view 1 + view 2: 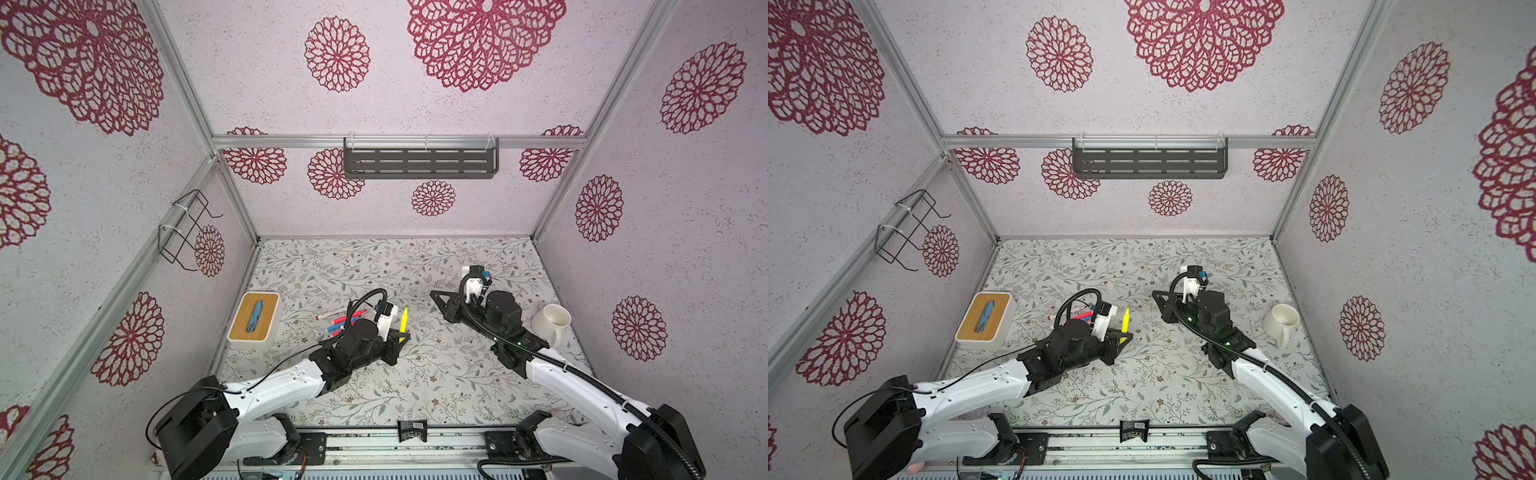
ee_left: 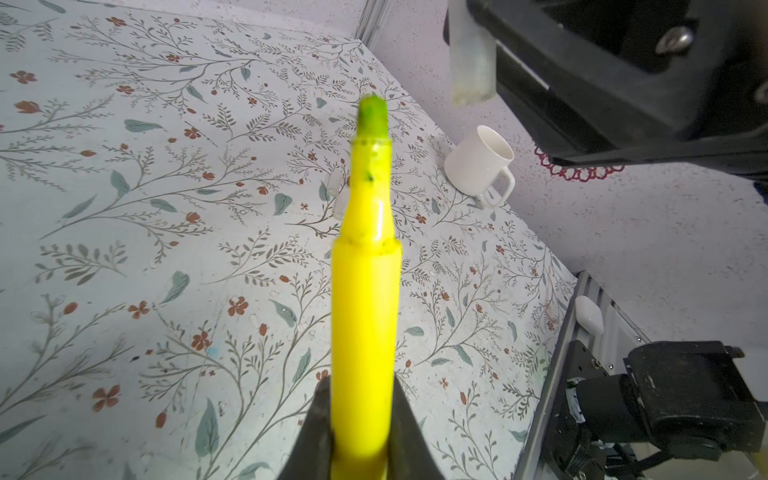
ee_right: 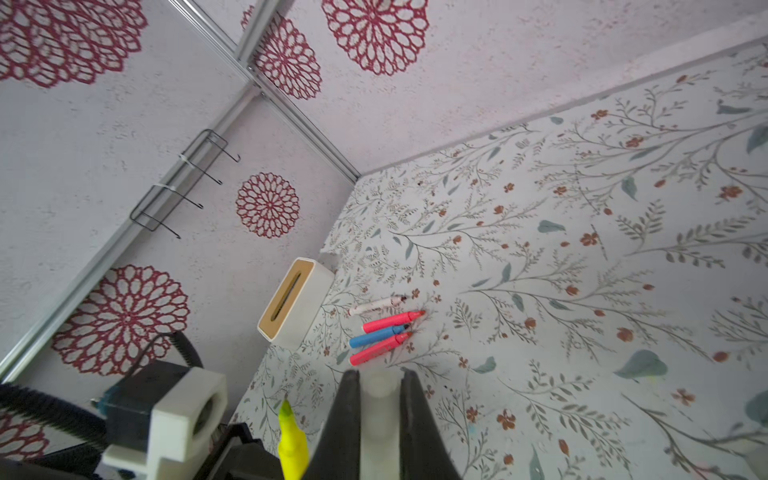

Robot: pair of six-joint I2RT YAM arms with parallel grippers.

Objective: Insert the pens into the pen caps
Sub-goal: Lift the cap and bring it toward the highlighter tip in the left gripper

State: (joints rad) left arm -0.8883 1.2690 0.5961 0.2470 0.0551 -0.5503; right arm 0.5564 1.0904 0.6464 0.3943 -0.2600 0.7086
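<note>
We see pale, speckled walls on three sides, scattered with dark red lace-like medallions. Aluminium rails frame the corners and cross the back wall, where a dark slotted shelf hangs. A black wire rack is tied to the left rail. The counter wears a print of grey-green leaves and small rust flowers under soft, even light.

I note: slim yellow plastic marker glossy, smooth. Short translucent plastic cap frosted. White handled mug smooth, glazed sheen. Floral-printed counter matt. White box's lid light wood.
</note>
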